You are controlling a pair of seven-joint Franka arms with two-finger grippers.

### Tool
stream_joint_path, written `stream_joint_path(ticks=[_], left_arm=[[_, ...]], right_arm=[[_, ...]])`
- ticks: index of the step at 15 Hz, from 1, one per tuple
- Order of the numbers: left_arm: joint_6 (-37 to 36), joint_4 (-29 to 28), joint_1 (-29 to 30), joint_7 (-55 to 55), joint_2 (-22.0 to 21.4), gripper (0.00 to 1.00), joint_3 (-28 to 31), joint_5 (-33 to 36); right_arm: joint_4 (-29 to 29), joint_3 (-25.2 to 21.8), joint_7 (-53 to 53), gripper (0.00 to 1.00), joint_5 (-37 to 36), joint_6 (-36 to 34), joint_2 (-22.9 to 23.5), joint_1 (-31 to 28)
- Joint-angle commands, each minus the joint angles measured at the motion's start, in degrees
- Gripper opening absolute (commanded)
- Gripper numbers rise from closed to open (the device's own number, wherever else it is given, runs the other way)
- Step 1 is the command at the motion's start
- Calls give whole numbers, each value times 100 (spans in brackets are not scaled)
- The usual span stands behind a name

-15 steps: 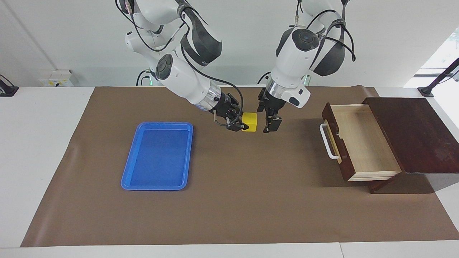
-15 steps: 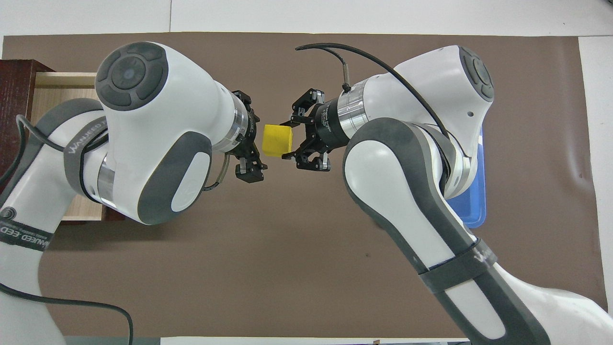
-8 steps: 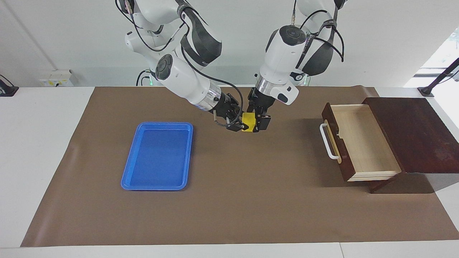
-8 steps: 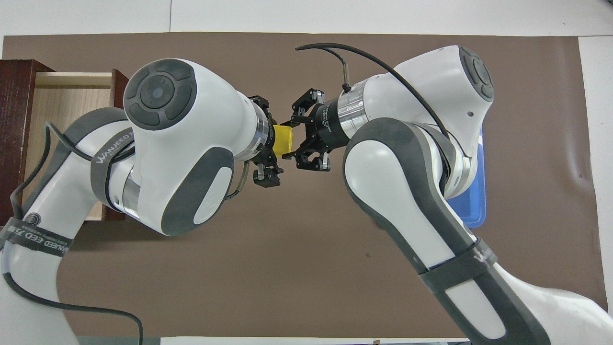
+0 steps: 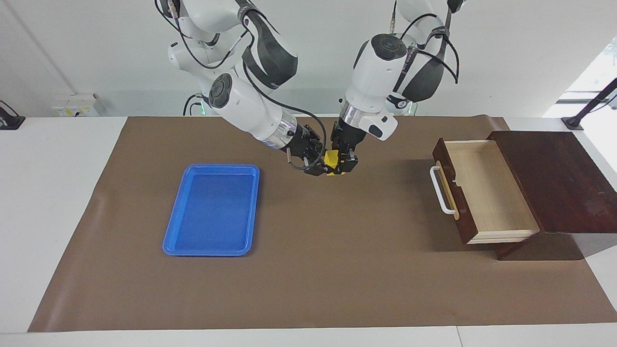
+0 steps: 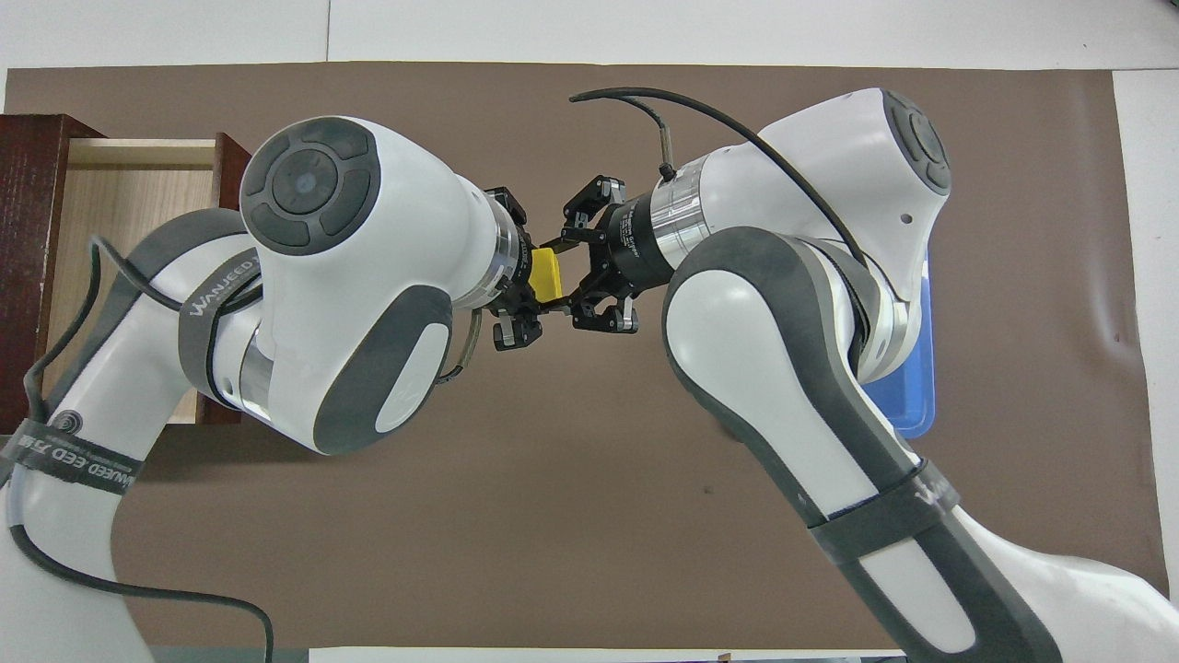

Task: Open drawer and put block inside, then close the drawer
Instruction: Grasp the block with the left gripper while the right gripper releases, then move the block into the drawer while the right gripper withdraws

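The yellow block [image 5: 330,157] hangs in the air over the middle of the mat, between both grippers. My right gripper [image 5: 322,167] is shut on it from the tray's side. My left gripper [image 5: 343,166] has moved in level and is shut on the block, with its fingers on either side of it. In the overhead view the block [image 6: 547,276] shows as a narrow yellow strip between the left gripper [image 6: 527,276] and the right gripper [image 6: 557,276]. The drawer [image 5: 487,193] stands pulled open at the left arm's end, its pale inside bare, white handle [image 5: 441,190] toward the table's middle.
The dark wood box [image 5: 554,178] holds the drawer. A flat blue tray [image 5: 212,209] lies on the brown mat toward the right arm's end, partly hidden under the right arm in the overhead view [image 6: 907,405].
My left gripper has swung from beside the block toward the right gripper and closed on the block. The right gripper has kept its hold and barely moved.
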Motion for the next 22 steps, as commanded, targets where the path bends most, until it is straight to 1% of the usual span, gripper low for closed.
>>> stream_joint_path(ticks=[1,7,8,9,11,12,15,16,18,19,20,22], left_arm=[[-51,-174,-32,0,-158,0,92,-73],[-254,-130,64,0,-201,0,100,-20],[-254,-130,91,0,-228,0,100,-20],[-262,-130,91,27,-245,0,100,-20],[-376,-130,135,158,-272,0,100,-20],[-438,-121,135,254,-281,0,109,-20],[-710,-86,415,649,-342,0,118,-12],[-850,-60,608,877,-377,0,118,-12],[-1184,-51,1230,1675,-561,0,118,102],[-1307,-33,1538,2018,-649,0,109,242],[-1413,28,1793,2266,-650,0,118,383],[-1475,81,2338,2793,-641,0,109,664]], right_arm=[[-23,-8,109,0,110,102,-54,-43],[82,-52,240,0,242,-126,-54,-165],[126,-52,311,22,260,-127,-54,-209],[135,-60,346,40,260,-135,-54,-218],[205,-78,364,90,260,-258,-63,-262],[214,-78,364,100,251,-319,-71,-315],[398,-78,346,100,233,-731,-89,-648],[495,-78,338,100,207,-933,-89,-858],[810,-78,198,100,85,-1407,-63,-1428],[977,-69,-90,100,-29,-1706,-37,-1745],[1171,-69,-493,100,-100,-1987,-36,-2000],[1321,-87,-1459,100,-511,-2419,-89,-2300]])
